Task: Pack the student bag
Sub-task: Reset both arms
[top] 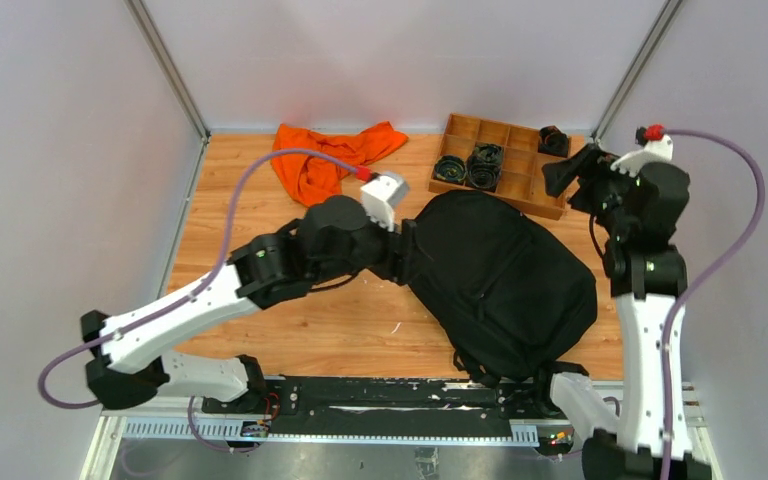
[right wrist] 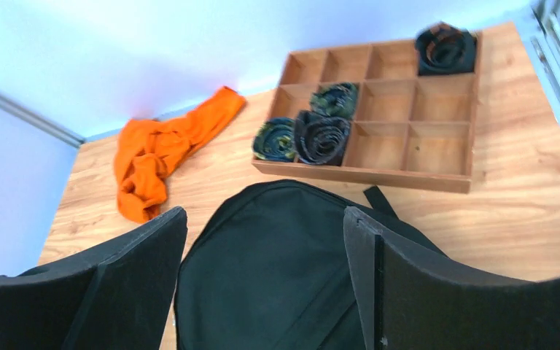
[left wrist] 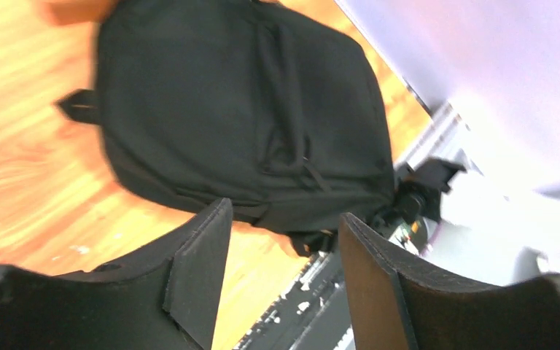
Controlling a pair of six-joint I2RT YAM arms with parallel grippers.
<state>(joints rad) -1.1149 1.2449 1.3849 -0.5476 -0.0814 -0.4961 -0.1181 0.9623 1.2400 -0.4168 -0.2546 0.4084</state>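
One wooden tray (right wrist: 430,149) beside student bag (right wrist: 262,266).

Student bag (top: 505,275) by the left pincer (left wrist: 284,211) is plain black, cloth (right wrist: 153,157) past the right pincer (right wrist: 264,215) bright orange, tray (right wrist: 364,176) tan wood.

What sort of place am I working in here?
Probably a lab test cell, not a classroom: a wooden table boxed in by plain white panels, a mounting rail at its near edge, and staged props: bag, tray, orange cloth.
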